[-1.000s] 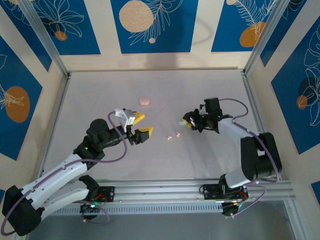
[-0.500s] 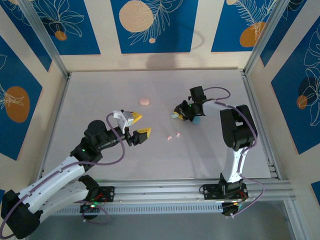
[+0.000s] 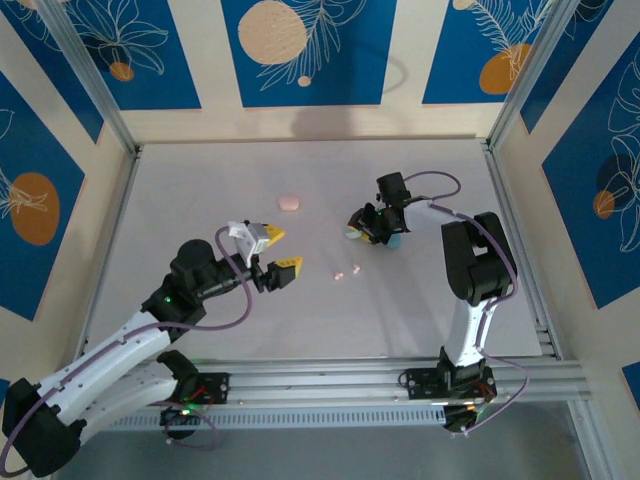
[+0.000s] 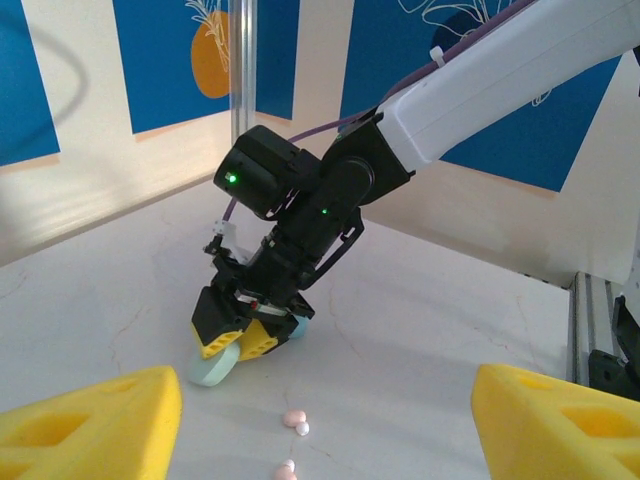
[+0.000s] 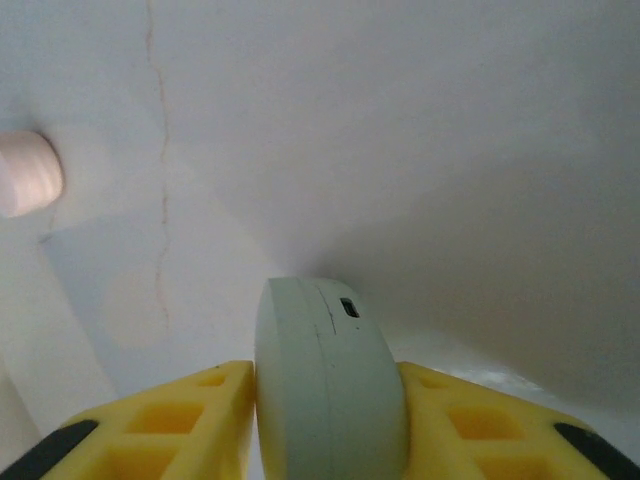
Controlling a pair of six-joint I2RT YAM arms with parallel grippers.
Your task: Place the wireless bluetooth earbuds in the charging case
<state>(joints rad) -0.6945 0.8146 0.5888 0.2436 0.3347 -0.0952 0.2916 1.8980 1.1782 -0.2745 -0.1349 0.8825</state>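
Note:
A mint charging case (image 5: 330, 385), closed, stands on its edge between my right gripper's yellow fingers (image 5: 180, 425), which touch both its sides. From above, the right gripper (image 3: 365, 226) is low over the table at the back centre. From the left wrist, the mint case (image 4: 212, 368) rests on the table under that gripper. Pink earbuds (image 3: 347, 271) lie loose on the table ahead of my left gripper (image 3: 279, 251), which hangs open and empty. They show as small pink and white buds (image 4: 293, 418) between its wide-apart fingers (image 4: 90, 425).
A pink case (image 3: 289, 202) lies at the back of the table and shows at the left edge of the right wrist view (image 5: 25, 172). A light blue case (image 3: 394, 238) sits beside the right gripper. Walls and metal posts ring the white table (image 3: 200, 180).
The right arm has folded back and swung left, carrying the mint case down onto the table farther back. The left gripper has barely shifted.

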